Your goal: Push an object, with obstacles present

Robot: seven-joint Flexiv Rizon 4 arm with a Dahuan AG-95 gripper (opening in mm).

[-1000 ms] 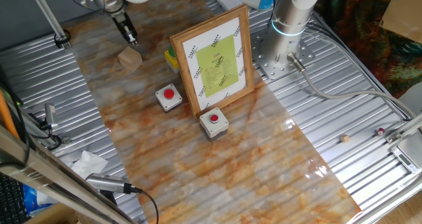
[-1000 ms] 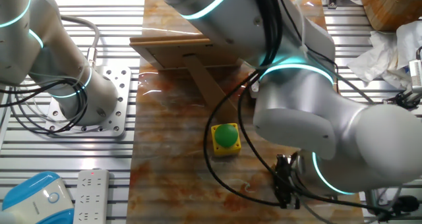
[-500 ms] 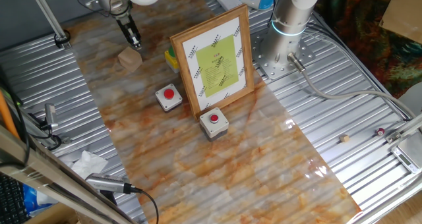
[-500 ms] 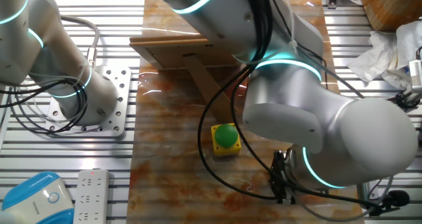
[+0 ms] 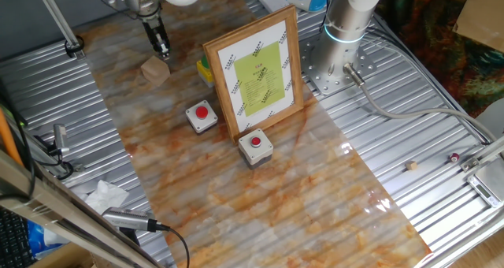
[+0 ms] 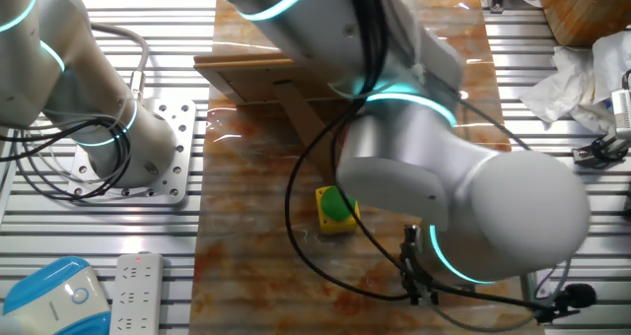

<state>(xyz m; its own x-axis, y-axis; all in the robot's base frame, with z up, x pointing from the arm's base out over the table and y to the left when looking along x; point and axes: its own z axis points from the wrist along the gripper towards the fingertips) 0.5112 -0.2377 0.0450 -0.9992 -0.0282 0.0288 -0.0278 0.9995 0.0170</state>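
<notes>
gripper (image 5: 162, 50), fingers seemingly closed, sits just behind the cube (image 5: 155, 70); next push must dodge the frame (image 5: 256, 71).

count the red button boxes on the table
2: one grey red-button box left of the wood-framed picture, the other at its front corner. The button behind the frame is green.

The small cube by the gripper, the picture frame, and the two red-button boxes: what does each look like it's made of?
The cube looks like bare, unfinished wood: pale tan, matte, unmarked. The picture frame looks like light wood with a smoother, slightly warmer finish; the rear view shows a plain wooden back and prop. The two button boxes are probably plastic: uniform grey housings, glossy red buttons.
</notes>
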